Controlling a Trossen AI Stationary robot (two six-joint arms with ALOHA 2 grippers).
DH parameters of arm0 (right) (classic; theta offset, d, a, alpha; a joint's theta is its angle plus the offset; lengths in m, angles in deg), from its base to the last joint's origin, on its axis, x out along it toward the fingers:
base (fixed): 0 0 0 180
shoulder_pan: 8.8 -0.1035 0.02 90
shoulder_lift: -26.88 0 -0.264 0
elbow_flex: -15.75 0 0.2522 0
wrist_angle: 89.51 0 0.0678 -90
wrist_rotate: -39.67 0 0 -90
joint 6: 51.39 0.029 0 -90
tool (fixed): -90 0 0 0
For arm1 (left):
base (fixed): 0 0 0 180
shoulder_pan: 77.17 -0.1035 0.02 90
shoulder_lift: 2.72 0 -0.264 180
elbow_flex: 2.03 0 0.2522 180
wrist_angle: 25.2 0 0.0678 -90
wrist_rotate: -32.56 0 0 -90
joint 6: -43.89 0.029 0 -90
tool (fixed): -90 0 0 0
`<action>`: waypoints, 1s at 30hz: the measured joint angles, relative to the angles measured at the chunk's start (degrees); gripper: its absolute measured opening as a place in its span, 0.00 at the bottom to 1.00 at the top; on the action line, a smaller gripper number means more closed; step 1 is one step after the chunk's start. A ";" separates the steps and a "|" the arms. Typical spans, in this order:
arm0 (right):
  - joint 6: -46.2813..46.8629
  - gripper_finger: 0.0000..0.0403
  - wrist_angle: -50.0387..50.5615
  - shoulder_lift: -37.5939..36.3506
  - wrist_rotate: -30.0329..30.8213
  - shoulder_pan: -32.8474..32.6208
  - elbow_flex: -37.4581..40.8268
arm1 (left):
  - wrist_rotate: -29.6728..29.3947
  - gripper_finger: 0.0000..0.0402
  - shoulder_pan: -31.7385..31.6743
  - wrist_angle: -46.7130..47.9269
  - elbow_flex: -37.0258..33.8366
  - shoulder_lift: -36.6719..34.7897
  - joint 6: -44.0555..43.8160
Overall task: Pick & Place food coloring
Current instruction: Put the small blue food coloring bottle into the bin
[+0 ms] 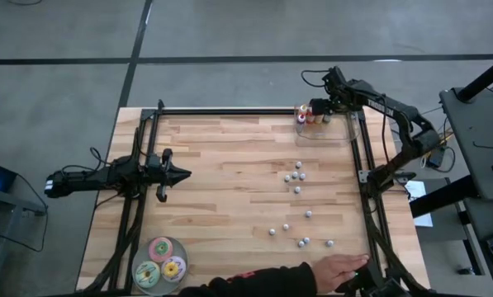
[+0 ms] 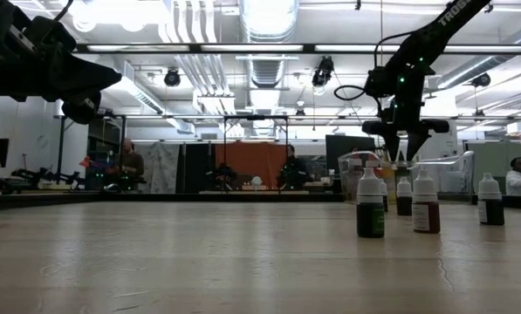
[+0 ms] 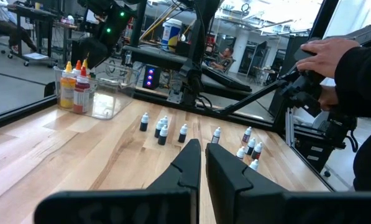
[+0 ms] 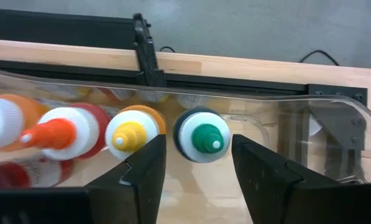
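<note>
While hovering over the clear plastic bin (image 1: 333, 130) at the far right corner of the counter (image 1: 229, 181), the right hand (image 4: 196, 163) is standing with its two fingers (image 4: 145, 165) spread apart, grasping nothing. Between those fingers, seen from above in the right wrist view, a green-tipped bottle (image 4: 201, 138) with a white collar is standing upright inside the bin, with a gap showing on either side of its cap. Just beside it in the same bin, a yellow-tipped bottle (image 4: 131, 130), an orange-tipped red bottle (image 4: 67, 132) and another orange bottle (image 4: 5, 118) are lining up in a row, close together.

Farther out, toward the near right of the counter, the small food coloring bottles (image 1: 296, 175) are standing scattered and upright, one cluster around the middle right and a looser group (image 1: 302, 233) nearer the front edge. At table height, several of them (image 2: 371, 204) are showing dark bodies under pale caps.

Over the left side of the counter, the left hand (image 3: 202, 163) is waiting with its fingers drawn close together and nothing between them. Three flat round discs (image 1: 162, 262), pink, green and yellow, are lying at the near left corner. At the near edge, a person's hand (image 1: 338, 268) is resting on a black device beside the right arm's frame.
</note>
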 joint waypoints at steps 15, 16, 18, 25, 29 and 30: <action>0.04 0.43 2.96 -6.05 -0.06 -0.29 0.00 | 0.00 0.00 0.00 0.00 -0.01 0.00 -0.01; 0.05 0.43 3.25 -6.91 -0.07 -0.59 0.00 | 0.00 0.00 0.00 -0.01 0.01 0.00 -0.02; -0.02 0.43 3.51 -8.63 -0.26 -1.33 0.00 | 0.00 0.00 0.00 -0.01 0.00 0.00 -0.02; -4.93 0.43 3.75 -15.59 -3.07 -5.36 0.00 | 0.00 0.00 0.00 -0.01 0.00 0.00 -0.01; -8.70 0.43 4.13 -18.62 -7.62 -7.13 0.00 | 0.00 0.00 0.00 0.01 -0.02 0.00 -0.02; -9.63 0.43 4.38 -19.27 -8.89 -7.50 0.00 | 0.00 0.00 0.00 -0.01 0.01 0.00 0.00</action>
